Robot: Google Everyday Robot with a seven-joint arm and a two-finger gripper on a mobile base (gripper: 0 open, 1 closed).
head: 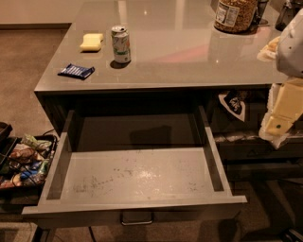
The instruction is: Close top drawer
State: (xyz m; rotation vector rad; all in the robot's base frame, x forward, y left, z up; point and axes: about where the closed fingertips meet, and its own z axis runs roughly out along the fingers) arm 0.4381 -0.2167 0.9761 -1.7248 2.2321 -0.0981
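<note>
Top drawer (137, 177): pulled far out from under the tabletop (189, 56), toward the camera, lower centre of view. Wide, deep, box-shaped; matte grey walls, straight and thin-edged. Inner floor pale grey, flat, scuffed and speckled with dark marks, with a soft glare patch near the middle. Front seen only from above; small rectangular metal pull handle (137, 218) showing below its edge, shiny.

Tabletop: smooth grey slab, glossy, throwing back the room light. On it:
- drink can (121, 44), green and white, upright
- yellow sponge (92, 41), soft-cornered block, near the can
- blue snack packet (76, 71), flat and crinkled, by the left edge
- labelled jar (235, 14) at the back, cut off by the frame

Tool (277, 120): at the right edge of view, above tabletop height, apart from the drawer's right wall. Cream, blocky, under a white arm shell (289, 42). Wide or narrow: cannot tell.

Dark tray (47, 139) of mixed colourful packets low on the left. Black-and-white fabric scrap (233, 105) on the grey front at right.
</note>
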